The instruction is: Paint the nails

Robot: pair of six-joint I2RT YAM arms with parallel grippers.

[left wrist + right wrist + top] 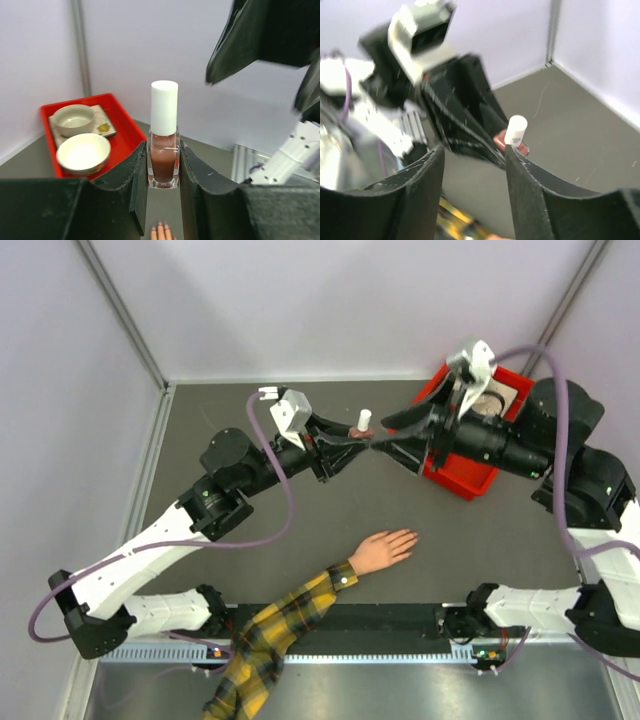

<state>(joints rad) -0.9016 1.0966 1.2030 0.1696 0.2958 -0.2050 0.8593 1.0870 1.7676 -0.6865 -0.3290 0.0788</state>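
Note:
My left gripper [352, 443] is shut on a small nail-polish bottle [163, 160] with a white cap [164, 107], held upright above the table; the bottle also shows in the top view [362, 426] and the right wrist view [513, 137]. My right gripper [385, 442] is open and empty, its tips close to the bottle's right side. The pale mannequin hand [383, 550] with a yellow plaid sleeve [272, 630] lies flat near the front. Its fingertip nails [161, 227] peek below the left jaws and look pinkish.
A red tray [460, 475] stands at the back right; in the left wrist view the red tray [125, 125] holds two pale bowls [83, 153] and a small card. Pale walls close the back and sides.

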